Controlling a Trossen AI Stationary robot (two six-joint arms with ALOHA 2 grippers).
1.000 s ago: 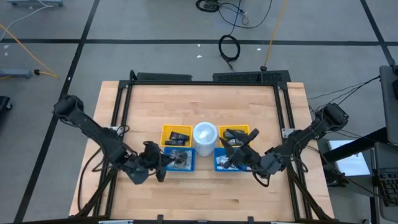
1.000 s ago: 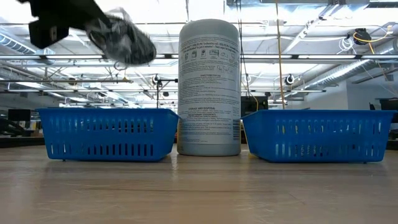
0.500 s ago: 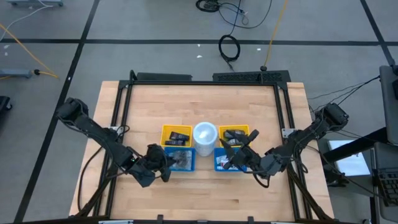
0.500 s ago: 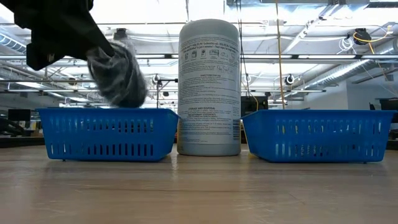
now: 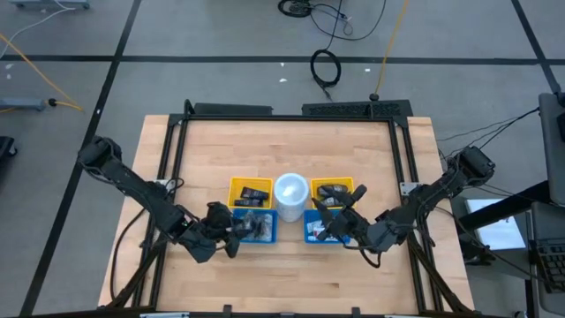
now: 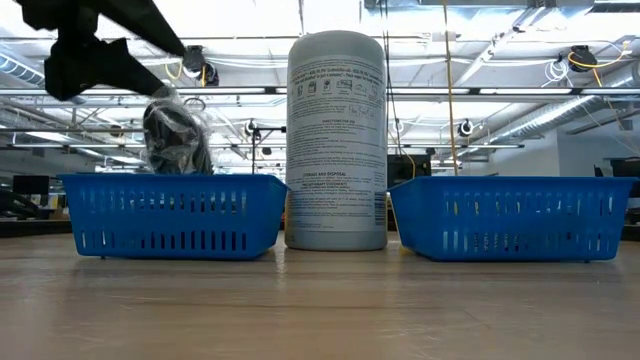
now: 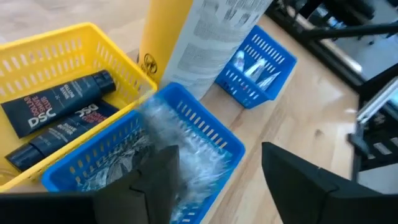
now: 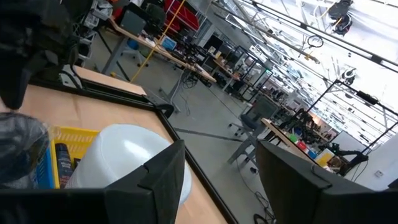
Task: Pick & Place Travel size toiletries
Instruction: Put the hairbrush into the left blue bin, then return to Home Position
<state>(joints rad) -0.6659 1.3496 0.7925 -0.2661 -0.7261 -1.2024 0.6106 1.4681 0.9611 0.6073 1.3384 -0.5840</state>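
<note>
The travel size toiletries [image 7: 257,65], small white tubes, lie in the right blue basket [image 5: 318,230]. My left gripper [image 7: 217,168] stands open just over the near end of the left blue basket [image 5: 257,227]. A clear bag of grey bits [image 6: 175,140] is at the fingertips, nearly all of it above the basket rim. My right gripper [image 5: 338,221] hangs open over the right blue basket with nothing between its fingers [image 8: 158,180].
A tall white canister [image 5: 290,193] stands between the baskets. Behind the blue baskets are two yellow baskets [image 5: 251,192] [image 5: 335,188] holding black tubes [image 7: 59,102]. Bare wooden table lies on the near side and far side of the cluster.
My left gripper came down toward the left blue basket with the clear bag and has let go of it. The bag has come down from well above the rim to just over it, where most of it still shows.
</note>
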